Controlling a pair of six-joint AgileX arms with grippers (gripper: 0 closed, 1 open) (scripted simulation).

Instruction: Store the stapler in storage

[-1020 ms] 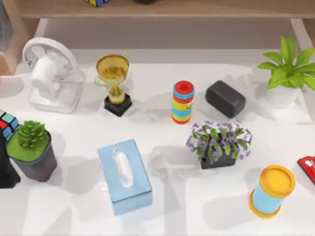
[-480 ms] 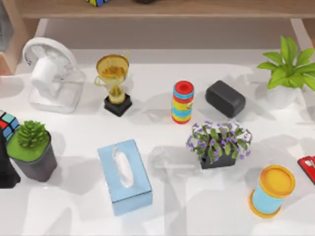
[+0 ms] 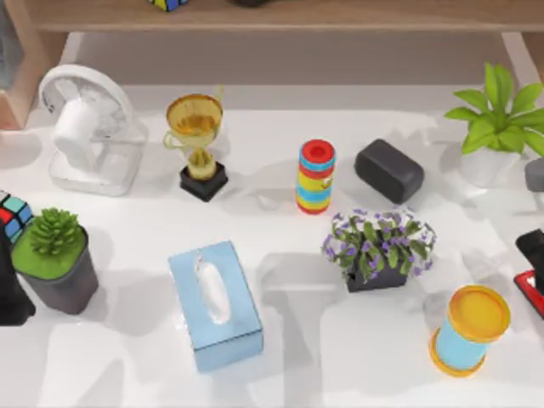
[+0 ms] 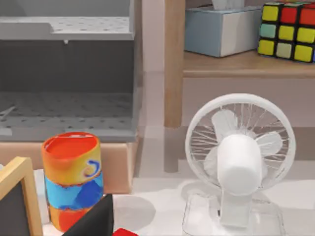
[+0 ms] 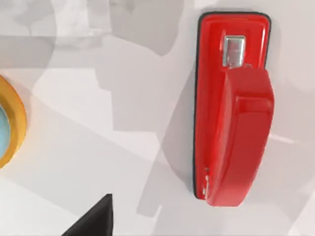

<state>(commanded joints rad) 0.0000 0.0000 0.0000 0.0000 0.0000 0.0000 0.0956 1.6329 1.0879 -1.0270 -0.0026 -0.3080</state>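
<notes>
Stapler (image 5: 231, 113) beside blue-and-yellow cylinder (image 3: 469, 330)

The right hand (image 3: 534, 246) is matte black, angular.

On the white tabletop (image 3: 280, 357), the glossy red stapler (image 3: 532, 291) lies at the right edge, right of the blue cylinder with a yellow lid (image 3: 469, 330). A dark right end effector (image 3: 533, 248) hangs just beyond it.
</notes>
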